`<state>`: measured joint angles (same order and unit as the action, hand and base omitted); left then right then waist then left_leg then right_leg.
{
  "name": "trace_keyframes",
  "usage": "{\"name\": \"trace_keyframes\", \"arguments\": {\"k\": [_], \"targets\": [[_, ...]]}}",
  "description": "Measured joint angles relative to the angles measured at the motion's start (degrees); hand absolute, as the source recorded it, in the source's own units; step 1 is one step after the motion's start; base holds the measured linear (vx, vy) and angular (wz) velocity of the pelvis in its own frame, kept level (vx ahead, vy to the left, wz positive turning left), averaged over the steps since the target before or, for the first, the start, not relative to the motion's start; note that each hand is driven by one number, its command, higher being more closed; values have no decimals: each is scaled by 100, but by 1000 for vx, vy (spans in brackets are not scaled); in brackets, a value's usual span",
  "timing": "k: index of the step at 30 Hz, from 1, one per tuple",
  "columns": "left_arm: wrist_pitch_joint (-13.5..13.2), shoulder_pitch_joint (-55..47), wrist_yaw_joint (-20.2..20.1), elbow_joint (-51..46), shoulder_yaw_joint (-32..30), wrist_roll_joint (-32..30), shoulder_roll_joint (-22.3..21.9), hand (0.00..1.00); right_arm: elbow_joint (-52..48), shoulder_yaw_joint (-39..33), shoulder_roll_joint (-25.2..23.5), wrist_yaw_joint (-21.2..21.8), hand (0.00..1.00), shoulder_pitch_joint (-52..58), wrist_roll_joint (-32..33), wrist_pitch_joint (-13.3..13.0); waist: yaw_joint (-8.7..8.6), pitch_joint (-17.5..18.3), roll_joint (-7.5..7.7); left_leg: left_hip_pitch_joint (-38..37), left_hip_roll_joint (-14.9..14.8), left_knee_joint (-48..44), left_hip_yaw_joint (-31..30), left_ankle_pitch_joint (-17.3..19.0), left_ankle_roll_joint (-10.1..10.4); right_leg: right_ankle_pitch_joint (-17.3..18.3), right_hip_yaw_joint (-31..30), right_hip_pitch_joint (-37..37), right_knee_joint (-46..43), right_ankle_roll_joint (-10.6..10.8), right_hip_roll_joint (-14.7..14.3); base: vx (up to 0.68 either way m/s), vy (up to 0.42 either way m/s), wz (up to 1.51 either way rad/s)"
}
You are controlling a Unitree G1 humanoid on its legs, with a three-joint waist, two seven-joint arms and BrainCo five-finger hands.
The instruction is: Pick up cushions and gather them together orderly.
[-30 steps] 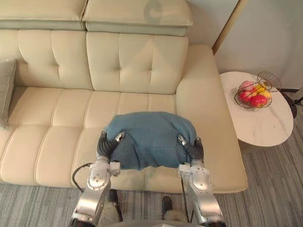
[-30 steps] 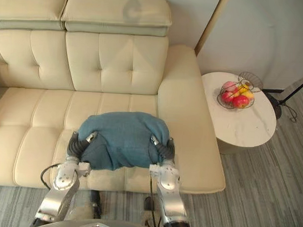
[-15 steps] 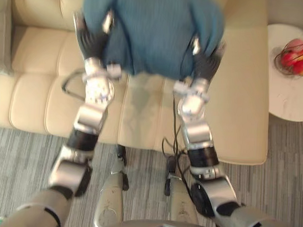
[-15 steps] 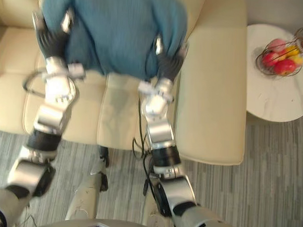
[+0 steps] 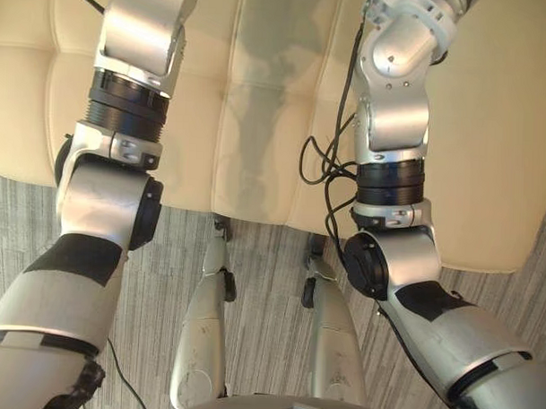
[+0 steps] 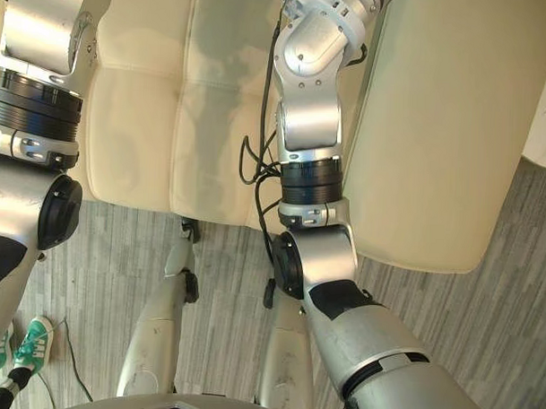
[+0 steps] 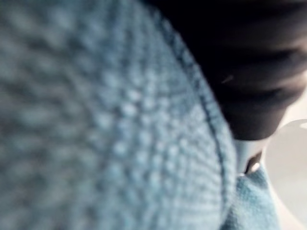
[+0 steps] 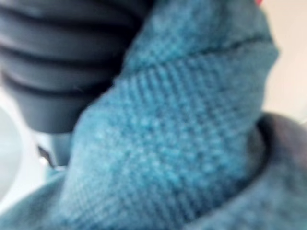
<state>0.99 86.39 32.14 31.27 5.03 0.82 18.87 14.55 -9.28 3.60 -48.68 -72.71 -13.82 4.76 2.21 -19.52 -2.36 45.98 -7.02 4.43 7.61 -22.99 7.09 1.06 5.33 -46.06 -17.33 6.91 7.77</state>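
This looks like a living room in a home. There is a big cream sofa [image 5: 268, 97] with soft padded seats, a grey striped floor [image 6: 485, 293] in front of it and a blue knitted cushion [image 8: 168, 143].

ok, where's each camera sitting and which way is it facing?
Left eye view: head, facing steeply down at cream leather sofa seat and grey striped floor; left arm, right arm show.
Right eye view: head, slightly offset; shares that sofa seat, floor, arms.
Left wrist view: left wrist, pressed against blue knitted cushion; dark ribbed cover of the left hand shows.
Right wrist view: right wrist, against the same blue knit; cover of the right hand shows.
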Motion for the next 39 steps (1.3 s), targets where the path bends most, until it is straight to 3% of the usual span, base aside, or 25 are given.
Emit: {"name": "trace_keyframes", "arguments": {"k": [6,7,8,10,14,20,23,26,31,34,35,39], "targets": [[-105,-423,-222,-41,-562,12,15,0,225,214,327,692,0,206,76,-58,53,-178,2,469,-96,2,-76,-5,78,65,26,-567,-232,-61,-64,-4,-58,-6],[-121,-526,-249,-56,-607,14,13,0,224,232,348,756,0,287,104,-57,59,-178,2,498,-120,4,-77,186,184,66,25,-644,-279,-58,-80,-41,-24,-7],[-132,-863,-296,-88,-749,74,5,0,223,232,367,946,0,575,155,-49,16,-201,-1,694,-130,7,-70,506,90,35,11,-859,-347,-28,-96,-39,-23,-3],[-93,-1275,-363,-85,-811,230,-25,0,225,222,358,1096,0,912,318,53,3,-281,8,846,-117,7,-32,502,93,33,9,-1035,-407,-23,-51,-32,-24,5],[-18,-1923,-383,-90,-1297,481,-289,0,212,83,258,1122,0,1220,689,166,-65,-657,18,1025,34,5,67,181,-44,317,-99,-1418,-902,-6,107,-11,-69,20],[-237,-2212,-377,-368,-1376,858,-260,0,-36,-33,274,1054,0,1295,909,-85,-102,-668,17,1143,52,8,16,91,-116,571,-140,-1640,-1254,-44,124,-13,-121,12],[-368,-2285,-371,-393,-1375,980,-232,0,-40,-24,323,1062,0,1302,958,-112,-144,-669,18,1149,38,9,12,169,-27,612,-145,-1701,-1372,-64,112,-27,-136,0],[-374,-2541,-383,-806,-1381,1038,-204,0,-526,-20,452,1086,0,1515,1011,-115,-183,-669,18,1128,8,7,10,111,-91,619,-146,-1700,-1422,-70,98,-23,-140,2],[-405,-3715,-556,-1540,-1396,1143,-209,0,-1424,-86,805,1173,0,2487,1005,-122,-241,-669,19,555,10,4,4,61,-145,657,-117,-1086,-1397,-84,83,1,-104,8],[-556,-4850,-752,-2259,-1560,1160,-209,0,-2332,-236,963,1387,0,3631,985,-230,-266,-643,58,-129,6,4,-29,63,-146,753,10,-336,-1357,-132,78,19,-111,11],[-667,-5324,-807,-2524,-1725,1162,-204,0,-2651,-390,1008,1513,0,4150,934,-294,-241,-559,166,-373,-9,4,-42,80,-139,836,19,-108,-1333,-161,70,8,-126,-4],[-729,-6664,-1013,-2791,-1931,1259,-469,0,-3173,-757,986,1668,0,5630,890,-478,-220,-422,325,-867,-45,-186,-57,494,-251,979,7,447,-1324,-217,14,-14,-100,0]]}}
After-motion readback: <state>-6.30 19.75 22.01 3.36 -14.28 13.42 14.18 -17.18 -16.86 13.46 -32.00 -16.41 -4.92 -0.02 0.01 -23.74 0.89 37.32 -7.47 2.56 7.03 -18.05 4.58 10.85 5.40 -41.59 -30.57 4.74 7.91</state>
